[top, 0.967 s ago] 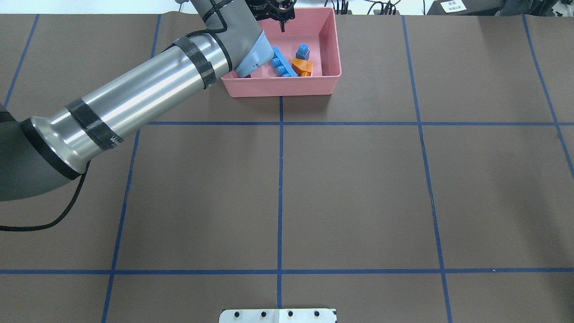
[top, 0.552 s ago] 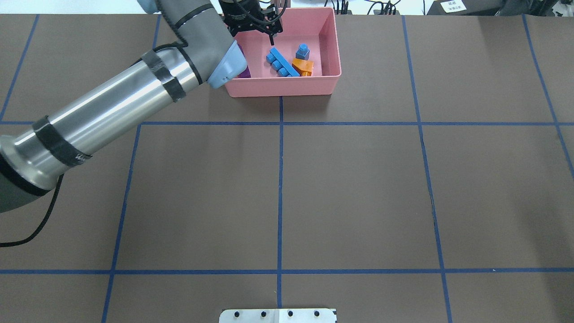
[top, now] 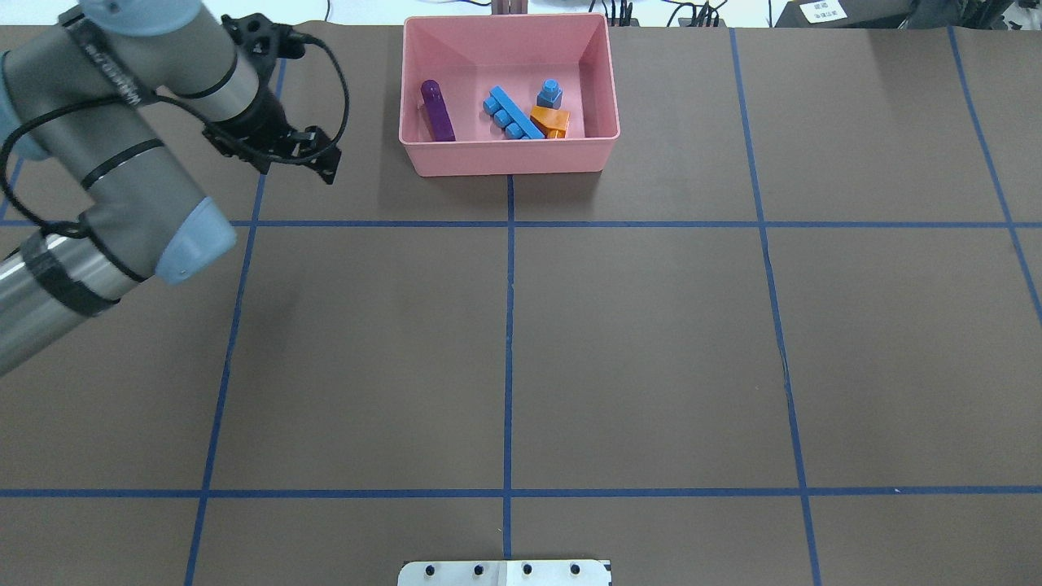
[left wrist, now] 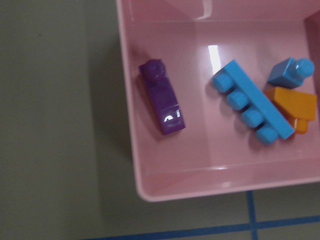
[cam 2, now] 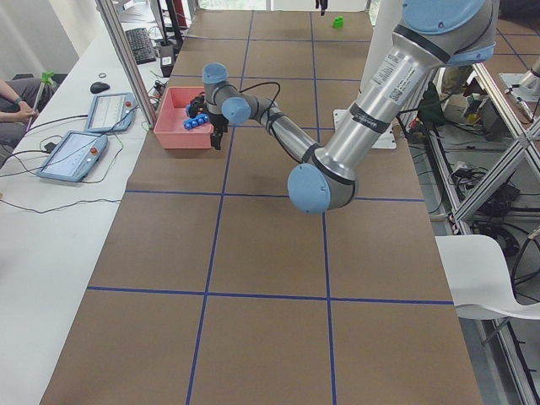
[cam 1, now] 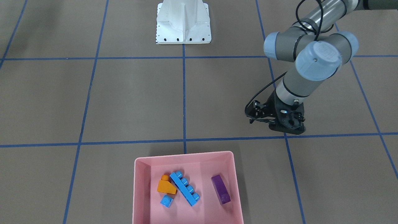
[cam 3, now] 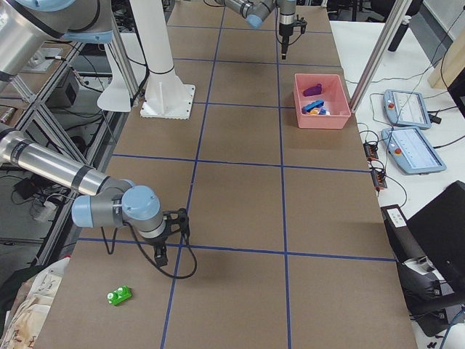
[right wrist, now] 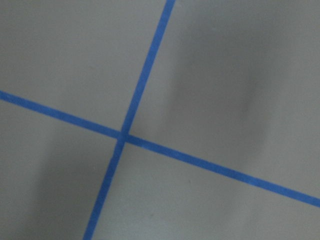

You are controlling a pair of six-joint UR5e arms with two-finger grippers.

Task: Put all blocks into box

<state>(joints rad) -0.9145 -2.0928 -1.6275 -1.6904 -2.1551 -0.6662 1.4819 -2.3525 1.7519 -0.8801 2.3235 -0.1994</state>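
Four bricks in the pink box (top: 509, 159), one green brick (cam 3: 120, 294) outside on the desk (top: 651, 342).

The left claw (top: 311, 155) hangs above bare desk, beside the box and apart from it; in the overhead view the box is on its right. This claw is wide open, and no brick shows in it. In the box the purple brick (top: 437, 110) lies nearest to the claw, then the long blue brick (top: 510, 114), with the orange brick (top: 552, 122) against it and the small blue brick (top: 550, 94) just beside. The green brick lies well apart from the box, near the right claw (cam 3: 161, 256); that claw is wide open too.
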